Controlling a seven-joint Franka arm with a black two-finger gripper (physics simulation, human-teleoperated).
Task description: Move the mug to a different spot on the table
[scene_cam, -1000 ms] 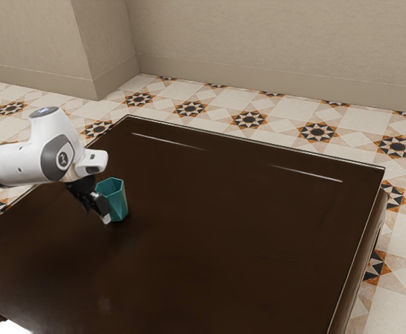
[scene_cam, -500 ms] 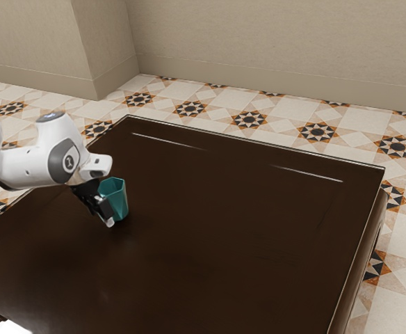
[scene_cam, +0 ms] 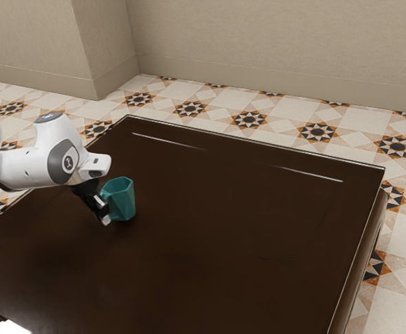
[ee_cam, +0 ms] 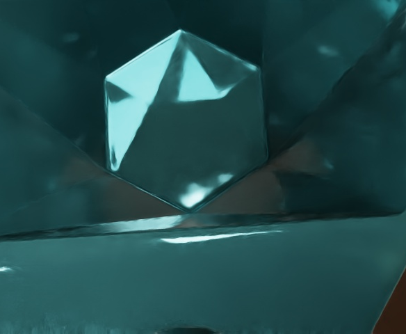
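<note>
The fingers [scene_cam: 103, 209] are pinched narrow on the handle of the teal mug [scene_cam: 122, 198]. The mug leans toward the exterior view's right, low over the dark counter [scene_cam: 245, 229] near its left end, and the wrist view looks down onto its hexagonal floor. The grasp looks made, so the carry is in hand. Next comes a clear lift, then travel to open counter and an upright set-down.

The mug [scene_cam: 119, 198] is teal with flat, faceted sides and a six-sided rim. It sits tilted off upright, mouth up, over the dark worktop [scene_cam: 245, 229] near its edge at the exterior view's left. The gripper [scene_cam: 108, 209] clamps the handle on that side. The wrist view looks down inside to the mug's hexagonal floor [ee_cam: 185, 118].
</note>
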